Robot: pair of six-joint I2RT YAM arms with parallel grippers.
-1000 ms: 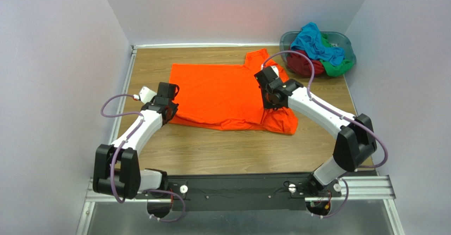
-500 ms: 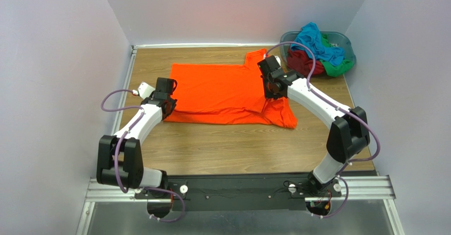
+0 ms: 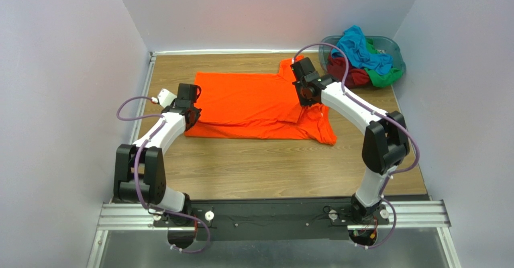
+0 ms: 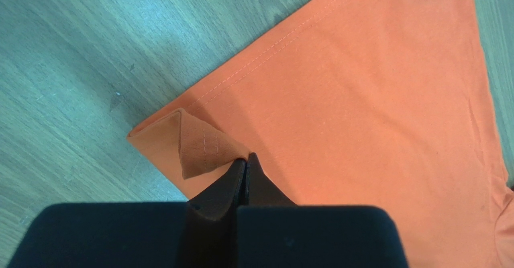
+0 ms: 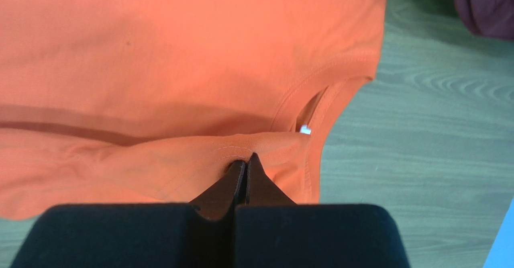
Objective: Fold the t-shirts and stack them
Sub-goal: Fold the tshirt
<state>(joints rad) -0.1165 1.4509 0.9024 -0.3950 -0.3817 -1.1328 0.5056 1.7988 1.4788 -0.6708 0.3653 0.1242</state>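
1. Wooden desk (image 3: pixel 241 165) between pale walls carries the orange t-shirt (image 3: pixel 253 102), spread flat, its near edge folded over.
2. Fully closed, the left claw (image 4: pixel 246 159) pinches the shirt's turned-up corner.
3. Likewise closed tight, the right claw (image 5: pixel 247 159) grips a cloth fold beside the collar.
4. At the far right corner, the turquoise t-shirt (image 3: pixel 360 46), dark red t-shirt (image 3: pixel 345 75) and green t-shirt (image 3: pixel 386 76) lie heaped in the basket (image 3: pixel 326 44).

i judged this a robotics lab test cell. plain pale panels (image 3: pixel 66 99) boxed in a small wood-grain table (image 3: pixel 253 171) on three sides. the left arm (image 3: pixel 158 136) and right arm (image 3: pixel 356 108), white and black, stood on a black plate (image 3: pixel 271 211) fixed to an aluminium rail (image 3: pixel 422 215). purple cables (image 3: pixel 130 108) looped openly along both.
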